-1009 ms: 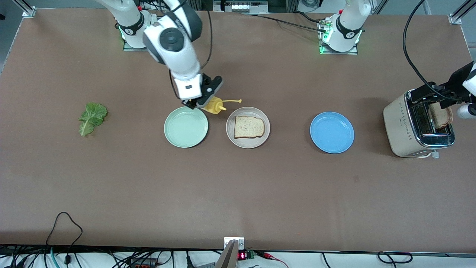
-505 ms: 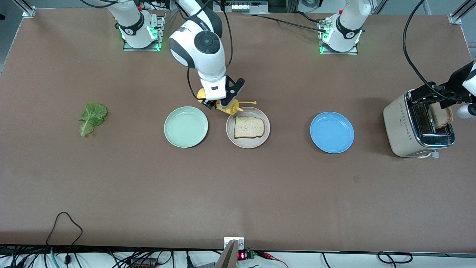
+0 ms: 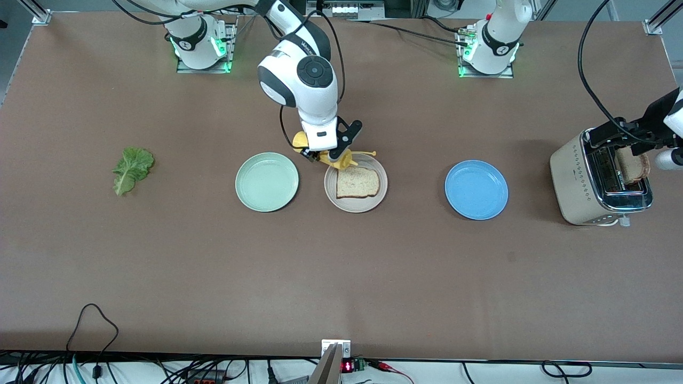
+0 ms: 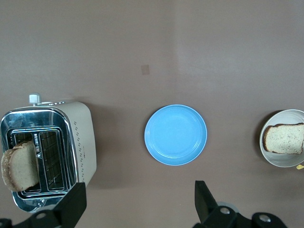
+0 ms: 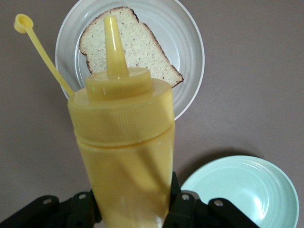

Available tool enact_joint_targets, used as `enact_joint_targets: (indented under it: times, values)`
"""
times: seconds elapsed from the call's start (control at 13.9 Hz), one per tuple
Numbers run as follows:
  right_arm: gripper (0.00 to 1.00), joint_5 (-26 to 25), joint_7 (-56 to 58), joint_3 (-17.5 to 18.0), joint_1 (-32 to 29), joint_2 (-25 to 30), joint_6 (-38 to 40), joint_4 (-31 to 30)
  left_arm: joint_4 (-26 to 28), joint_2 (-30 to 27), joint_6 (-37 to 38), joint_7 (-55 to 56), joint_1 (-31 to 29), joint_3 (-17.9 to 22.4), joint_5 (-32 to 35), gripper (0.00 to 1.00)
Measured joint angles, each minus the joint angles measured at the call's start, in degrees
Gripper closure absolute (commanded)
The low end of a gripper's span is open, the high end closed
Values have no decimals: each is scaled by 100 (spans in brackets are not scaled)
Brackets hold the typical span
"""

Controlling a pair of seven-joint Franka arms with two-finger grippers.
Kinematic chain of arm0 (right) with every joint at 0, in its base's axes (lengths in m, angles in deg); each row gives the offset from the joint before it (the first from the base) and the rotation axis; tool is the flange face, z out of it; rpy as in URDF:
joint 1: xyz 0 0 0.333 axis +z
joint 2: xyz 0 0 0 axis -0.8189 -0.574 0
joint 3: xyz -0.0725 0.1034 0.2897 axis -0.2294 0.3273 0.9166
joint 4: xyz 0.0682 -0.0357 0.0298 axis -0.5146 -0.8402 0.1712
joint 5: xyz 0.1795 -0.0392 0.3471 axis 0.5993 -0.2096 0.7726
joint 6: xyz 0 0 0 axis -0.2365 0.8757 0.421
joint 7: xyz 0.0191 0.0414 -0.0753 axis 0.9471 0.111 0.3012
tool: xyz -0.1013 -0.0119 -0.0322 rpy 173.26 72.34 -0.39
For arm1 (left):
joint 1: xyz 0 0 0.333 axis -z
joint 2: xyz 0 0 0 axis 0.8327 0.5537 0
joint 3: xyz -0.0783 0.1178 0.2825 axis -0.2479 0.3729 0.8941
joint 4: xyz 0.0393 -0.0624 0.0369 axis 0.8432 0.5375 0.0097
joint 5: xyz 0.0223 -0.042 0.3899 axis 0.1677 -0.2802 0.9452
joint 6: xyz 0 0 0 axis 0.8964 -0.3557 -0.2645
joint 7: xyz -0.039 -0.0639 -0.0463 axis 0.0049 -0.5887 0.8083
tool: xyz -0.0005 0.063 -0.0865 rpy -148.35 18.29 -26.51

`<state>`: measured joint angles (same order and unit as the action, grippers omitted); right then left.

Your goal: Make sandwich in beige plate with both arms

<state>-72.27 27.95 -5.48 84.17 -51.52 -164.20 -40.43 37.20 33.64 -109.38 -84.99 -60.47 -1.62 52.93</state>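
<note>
The beige plate sits mid-table with one bread slice on it. My right gripper is shut on a yellow squeeze bottle, tilted over the plate's rim on the robots' side. In the right wrist view the bottle fills the gap in the gripper, nozzle toward the bread and plate. A second bread slice stands in the toaster. The lettuce leaf lies toward the right arm's end. My left gripper waits open above the toaster, empty.
A mint green plate lies beside the beige one toward the right arm's end. A blue plate lies between the beige plate and the toaster. The bottle's cap hangs on its tether. Cables run along the table's near edge.
My right arm has carried the yellow bottle from over the mint green plate's rim to over the beige plate's rim. The left arm has not moved.
</note>
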Motion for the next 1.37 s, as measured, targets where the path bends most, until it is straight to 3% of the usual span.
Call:
enact_joint_targets:
  times: [0.72, 1.08, 1.15, 1.37]
  values:
    - [99, -85, -39, -108, -72, -27, 3, 27, 0, 0, 0, -4, 5, -37, 0, 0]
    - [99, -71, 130, -58, -650, 213, -2, 15, 0, 0, 0, -6, 3, -154, 0, 0]
    - [99, 32, 366, -42, -844, 356, -2, 1, 0, 0, 0, -4, -15, -153, 0, 0]
    - [99, 980, 1739, -33, -1470, 904, 32, -224, 0, 0, 0, -4, -90, -134, 0, 0]
